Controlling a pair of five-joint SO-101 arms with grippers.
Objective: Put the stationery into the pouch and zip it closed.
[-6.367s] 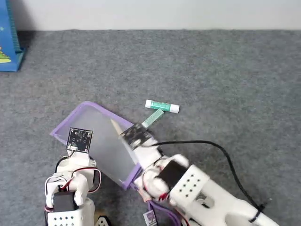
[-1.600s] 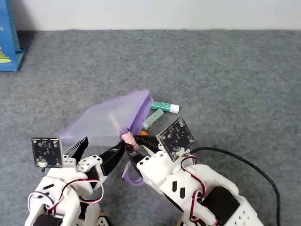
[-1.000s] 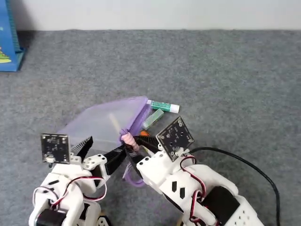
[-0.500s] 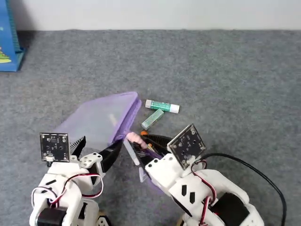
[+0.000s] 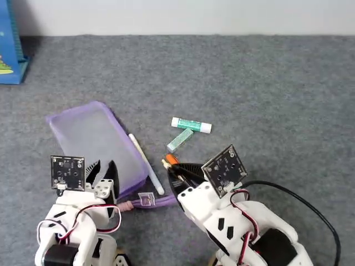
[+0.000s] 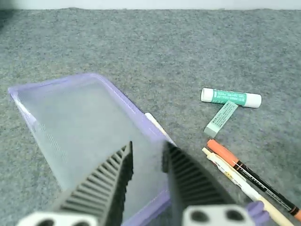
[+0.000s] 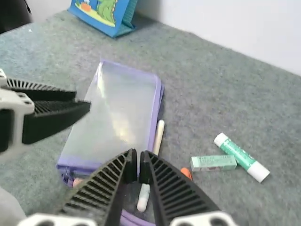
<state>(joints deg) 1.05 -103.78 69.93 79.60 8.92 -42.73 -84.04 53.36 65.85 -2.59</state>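
The pouch (image 5: 91, 141) lay flat on the grey tabletop (image 5: 266, 83), its long side towards the stationery, none of which was inside it. I could not tell whether its zip stood open. My left jaws hovered low over the pouch's near end, a narrow gap between them and nothing in it. My right jaws hung above two pens to the right of the pouch, closed almost tip to tip, empty.

A white pen (image 5: 145, 164) lay just beside the pouch's long edge. Further off were a glue stick (image 5: 191, 125) and a green eraser (image 5: 180, 139), near each other, and an orange pen (image 5: 170, 160) with a pale pen (image 6: 230, 176) alongside it, close under my right arm. A purple strap (image 5: 158, 200) trailed from the pouch's near corner.

I judged the pouch thin, limp and light: it would buckle and slide if pushed, so one pair of jaws should pinch its stitched purple rim by the mouth while the other loaded it. The pens were stiff, smooth and likely to roll; I would take them across the middle. The eraser offered flat sides. The glue stick, round and slick, wanted a firm hold at mid-length.
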